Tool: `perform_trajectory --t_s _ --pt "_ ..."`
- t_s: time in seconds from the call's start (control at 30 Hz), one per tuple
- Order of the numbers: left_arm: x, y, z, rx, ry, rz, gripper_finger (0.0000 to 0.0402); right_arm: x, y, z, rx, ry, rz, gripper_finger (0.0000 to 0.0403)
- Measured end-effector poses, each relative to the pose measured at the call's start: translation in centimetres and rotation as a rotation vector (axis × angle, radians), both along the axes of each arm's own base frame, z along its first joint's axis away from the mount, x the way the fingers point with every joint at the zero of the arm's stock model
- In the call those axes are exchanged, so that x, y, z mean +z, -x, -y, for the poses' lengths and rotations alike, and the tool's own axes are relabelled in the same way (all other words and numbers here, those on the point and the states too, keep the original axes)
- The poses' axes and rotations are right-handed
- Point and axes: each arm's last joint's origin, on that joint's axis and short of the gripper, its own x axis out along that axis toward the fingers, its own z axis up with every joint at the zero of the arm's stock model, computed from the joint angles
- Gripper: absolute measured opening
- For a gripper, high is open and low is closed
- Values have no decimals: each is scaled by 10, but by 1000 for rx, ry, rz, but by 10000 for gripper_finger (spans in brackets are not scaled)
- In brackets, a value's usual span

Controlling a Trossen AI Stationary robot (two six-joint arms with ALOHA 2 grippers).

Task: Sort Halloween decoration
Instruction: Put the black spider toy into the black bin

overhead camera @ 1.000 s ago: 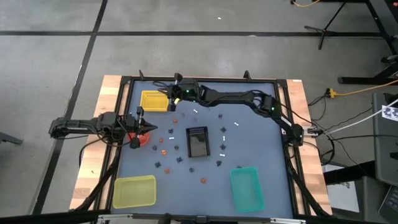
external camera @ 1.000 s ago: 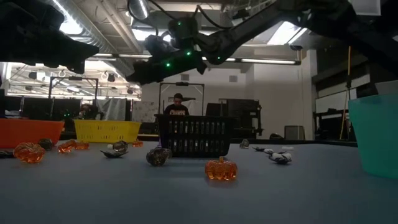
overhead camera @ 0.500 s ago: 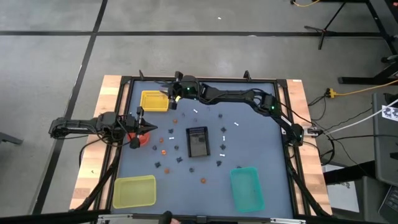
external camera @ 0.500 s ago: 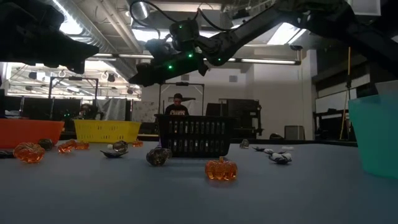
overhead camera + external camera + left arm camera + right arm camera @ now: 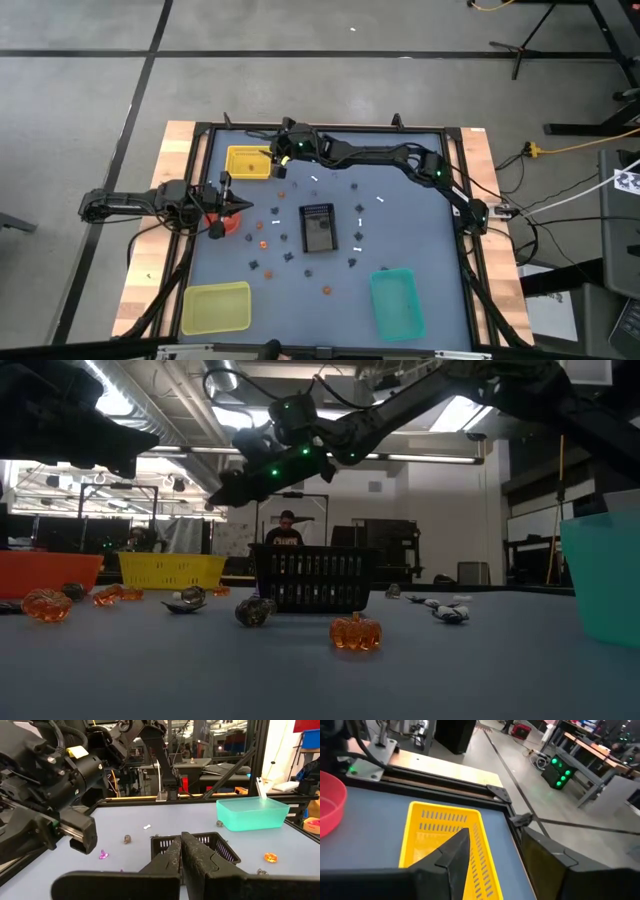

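Hovering over slotted yellow plastic basket [image 5: 445, 837], right fingers [image 5: 451, 851] parted, empty; left fingers [image 5: 187, 855] clenched.

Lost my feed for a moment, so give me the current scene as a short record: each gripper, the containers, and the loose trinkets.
right gripper: over the yellow basket at the table's far left corner, jaws open, nothing seen held
left gripper: shut, empty, waiting by the orange bowl at the left edge
black tray: mid-table
teal bin: near right
yellow-green bin: near left
trinkets: many loose on the mat around the black tray, including an orange pumpkin
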Motion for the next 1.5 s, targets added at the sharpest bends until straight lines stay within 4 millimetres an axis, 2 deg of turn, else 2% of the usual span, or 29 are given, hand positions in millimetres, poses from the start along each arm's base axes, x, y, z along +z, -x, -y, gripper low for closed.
perform_trajectory --t_s 0.1,0.17,0.37,0.67,0.83,0.9,1.0,1.13,1.33,1.5 --pt "0 0 0 0 0 0 0 6 3 -3 -23 -1 -32 168" --pt "0 0 0 0 0 0 0 17 9 -4 -32 -7 -67 163" --pt "0 0 0 0 0 0 0 71 39 -20 3 7 -205 154" --pt "0 0 0 0 0 0 0 157 121 -51 33 -42 -393 154" --pt "0 0 0 0 0 0 0 189 163 -65 -22 -107 -433 154" --pt "0 0 0 0 0 0 0 194 175 -72 -29 -137 -470 154" --pt "0 0 0 0 0 0 0 194 190 -77 -49 -189 -537 154" --pt "0 0 0 0 0 0 0 176 203 -86 -72 -230 -609 154" --pt "0 0 0 0 0 0 0 128 218 -98 -93 -282 -723 154" --pt "0 0 0 0 1 0 0 82 230 -100 -169 -393 -785 154"
